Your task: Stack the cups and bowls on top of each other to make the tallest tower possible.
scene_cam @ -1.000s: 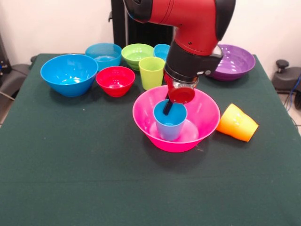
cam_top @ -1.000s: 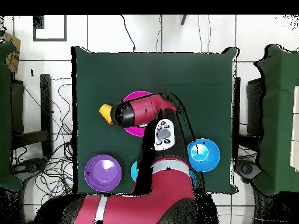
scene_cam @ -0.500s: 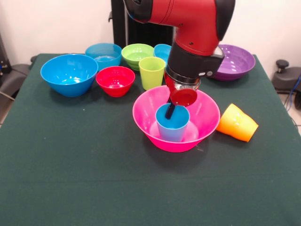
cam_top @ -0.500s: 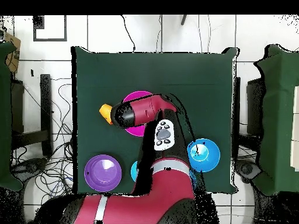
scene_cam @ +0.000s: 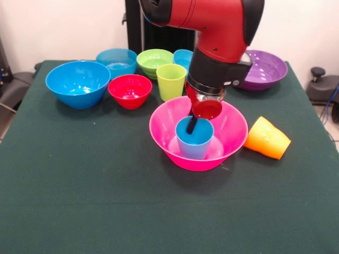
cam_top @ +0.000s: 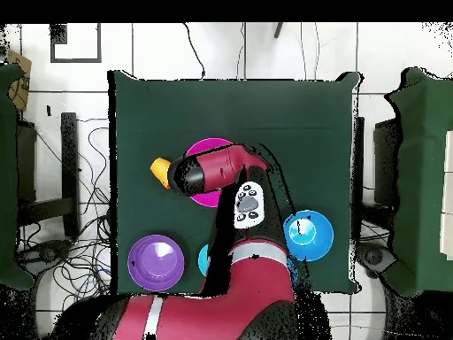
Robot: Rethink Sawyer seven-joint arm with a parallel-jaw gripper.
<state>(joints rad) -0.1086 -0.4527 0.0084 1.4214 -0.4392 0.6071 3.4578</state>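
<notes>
The huge pink bowl [scene_cam: 165, 133] stands mid-table, with the light blue cup [scene_cam: 195, 145] upright inside it. My gripper [scene_cam: 193, 125] comes down from above and is shut on the cup's far rim; one black finger [scene_cam: 191, 126] reaches inside the cup. The orange cup [scene_cam: 267, 138] lies on its side to the right of the pink bowl. The lime green cup [scene_cam: 170, 82] stands behind it. The large blue bowl [scene_cam: 78, 83], red bowl [scene_cam: 130, 90], ribbed cyan bowl [scene_cam: 116, 61], lime green bowl [scene_cam: 153, 61], small blue bowl [scene_cam: 182, 56] and purple bowl [scene_cam: 263, 70] sit along the far side.
In the overhead view my arm [cam_top: 232, 266] covers the gripper and most of the pink bowl [cam_top: 211, 147]. The orange cup [cam_top: 160, 171], purple bowl [cam_top: 156, 262] and large blue bowl [cam_top: 309, 235] show there. The dark green cloth [scene_cam: 106, 201] covers the table.
A second ago the gripper and light blue cup shifted slightly right and down inside the pink bowl. Nothing has moved in the last half second.
</notes>
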